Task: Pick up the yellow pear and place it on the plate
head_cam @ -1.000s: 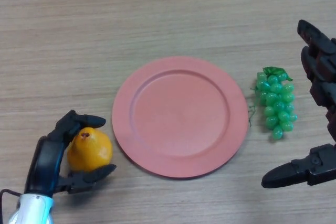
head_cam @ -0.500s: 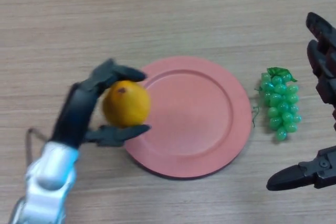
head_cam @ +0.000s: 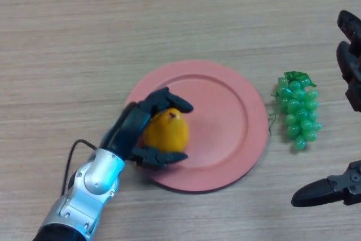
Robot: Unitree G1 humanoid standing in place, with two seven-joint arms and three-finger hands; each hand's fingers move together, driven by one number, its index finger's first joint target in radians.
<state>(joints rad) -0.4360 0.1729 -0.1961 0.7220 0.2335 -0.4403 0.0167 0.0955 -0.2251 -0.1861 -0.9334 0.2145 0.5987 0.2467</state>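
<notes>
The yellow pear [head_cam: 166,131] is over the left part of the pink plate [head_cam: 225,122], low on its surface; whether it rests on it I cannot tell. My left hand [head_cam: 132,131] comes in from the lower left and is shut on the pear, fingers curled over its top and thumb under its near side. My right hand [head_cam: 350,83] shows at the right edge, fingers spread and holding nothing, with its thumb low at the right.
A bunch of green grapes [head_cam: 298,110] lies on the wooden table [head_cam: 113,26] just right of the plate, between the plate and my right hand.
My left hand has lifted the pear from the table left of the plate and carried it right, then down over the plate's left part. The right hand has shifted slightly right.
</notes>
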